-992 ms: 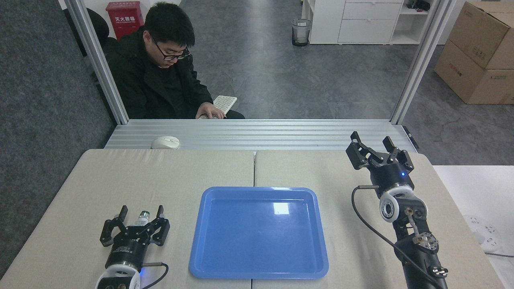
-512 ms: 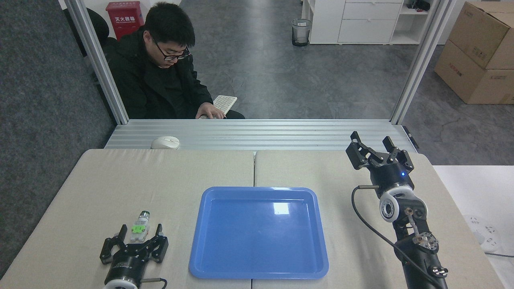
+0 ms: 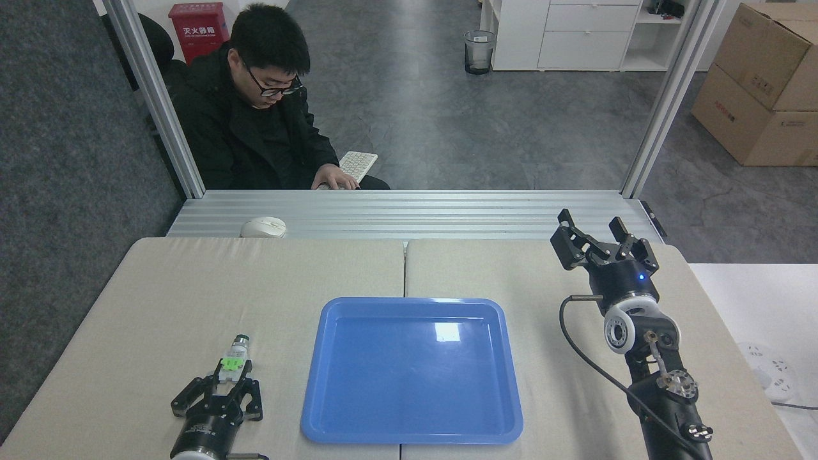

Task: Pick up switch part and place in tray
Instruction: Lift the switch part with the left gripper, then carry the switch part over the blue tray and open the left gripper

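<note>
A padded beige table is seen from the robot's head, looking forward and down. At the centre of the table, towards the near edge, a shallow glossy blue tray lies flat, with nothing inside it. To the left of the tray, near but not touching it, the switch part is found, its dark round cap pointing away from the robot and its white and green body towards it.

The left gripper is seen at the lower left, pointing away from the robot, with its dark fingers drawn in around the near end of the switch part. The fingers appear closed on the white body, though actual contact is hard to confirm at this size and angle. Whether the part is lying on the table or raised off it cannot be told.

The right gripper is held up over the far right of the table, well apart from the tray and the switch part. Its fingers are spread apart and nothing is between them. A black cable loops beside the arm below it.

Beyond the table, a white computer mouse rests on a ribbed metal ledge. Behind the ledge a seated person in dark clothing is seen, with one hand on a white keyboard. Cardboard boxes are stacked at the far right.
</note>
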Controlling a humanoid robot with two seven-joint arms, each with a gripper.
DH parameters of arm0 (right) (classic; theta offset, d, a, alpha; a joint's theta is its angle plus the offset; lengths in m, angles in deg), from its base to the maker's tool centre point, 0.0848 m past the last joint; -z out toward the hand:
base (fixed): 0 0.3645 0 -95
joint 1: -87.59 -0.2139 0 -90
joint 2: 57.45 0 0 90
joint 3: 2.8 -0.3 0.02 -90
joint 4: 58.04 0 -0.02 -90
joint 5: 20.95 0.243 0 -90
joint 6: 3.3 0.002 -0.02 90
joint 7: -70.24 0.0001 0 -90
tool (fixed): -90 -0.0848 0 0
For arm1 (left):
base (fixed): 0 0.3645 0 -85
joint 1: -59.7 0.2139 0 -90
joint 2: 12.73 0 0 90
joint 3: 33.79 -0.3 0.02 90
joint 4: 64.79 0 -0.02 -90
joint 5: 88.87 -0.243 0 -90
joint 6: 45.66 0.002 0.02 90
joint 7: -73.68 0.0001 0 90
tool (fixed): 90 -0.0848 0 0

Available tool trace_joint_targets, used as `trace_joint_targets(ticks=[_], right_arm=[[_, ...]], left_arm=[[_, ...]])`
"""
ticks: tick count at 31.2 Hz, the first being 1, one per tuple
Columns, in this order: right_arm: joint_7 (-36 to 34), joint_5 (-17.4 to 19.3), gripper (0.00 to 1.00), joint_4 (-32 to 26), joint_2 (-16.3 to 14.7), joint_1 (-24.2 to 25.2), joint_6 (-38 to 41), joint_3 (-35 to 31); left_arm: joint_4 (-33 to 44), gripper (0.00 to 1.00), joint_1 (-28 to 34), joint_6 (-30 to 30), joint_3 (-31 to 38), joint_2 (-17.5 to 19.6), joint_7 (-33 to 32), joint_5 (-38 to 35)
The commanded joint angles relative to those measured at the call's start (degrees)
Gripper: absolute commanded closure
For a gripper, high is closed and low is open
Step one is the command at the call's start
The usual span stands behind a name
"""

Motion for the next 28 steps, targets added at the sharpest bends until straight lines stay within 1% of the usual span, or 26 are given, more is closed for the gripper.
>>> trace_joint_targets(ticks=[1,6,9,12,15,16,18,21,23,24,25,28], right_arm=[[0.01,-0.02,0.0,0.0,-0.01,0.0,0.02,0.0],[0.01,-0.02,0.0,0.0,-0.1,0.0,-0.06,0.0],[-0.08,-0.02,0.0,0.0,-0.1,0.0,-0.07,0.09],[0.01,-0.02,0.0,0.0,-0.01,0.0,0.02,0.09],[0.01,-0.02,0.0,0.0,-0.01,0.0,-0.07,0.09],[0.01,-0.02,0.0,0.0,-0.1,0.0,0.02,0.09],[0.01,-0.02,0.0,0.0,-0.01,0.0,0.02,0.09],[0.01,-0.02,0.0,0.0,0.08,0.0,0.02,0.0],[0.01,-0.02,0.0,0.0,0.08,0.0,0.02,0.0],[0.01,-0.02,0.0,0.0,0.08,0.0,0.02,0.0],[0.01,-0.02,0.0,0.0,0.08,0.0,0.02,0.0],[0.01,-0.02,0.0,0.0,0.16,0.0,0.02,-0.08]], left_arm=[[-0.4,1.0,-0.68,0.62,-0.95,1.22,-0.56,-2.17],[8.29,1.0,-2.7,0.0,-0.24,2.63,-0.21,-1.46],[13.3,1.0,-4.2,-2.36,-0.42,2.36,-0.21,-1.2],[17.26,1.0,-5.78,-5.79,-1.12,1.31,-0.21,-1.2],[20.08,1.0,-7.1,-10.7,-2.43,-0.97,-0.29,-1.2],[20.26,1.0,-7.54,-12.9,-3.83,-1.93,-0.38,-1.37],[20.17,1.0,-7.81,-15.37,-6.99,-3.43,-0.47,-1.46],[19.56,1.0,-7.19,-16.52,-13.67,-4.93,-0.99,-2.43],[17.11,1.0,-6.23,-16.44,-19.81,-5.19,-1.69,-4.61],[15.53,1.0,-5.96,-16.35,-21.58,-5.19,-1.96,-6.28],[13.77,1.0,-5.87,-16.26,-22.9,-5.28,-2.4,-8.21],[8.59,1.0,-6.13,-15.82,-23.44,-6.68,-2.93,-12.0]])
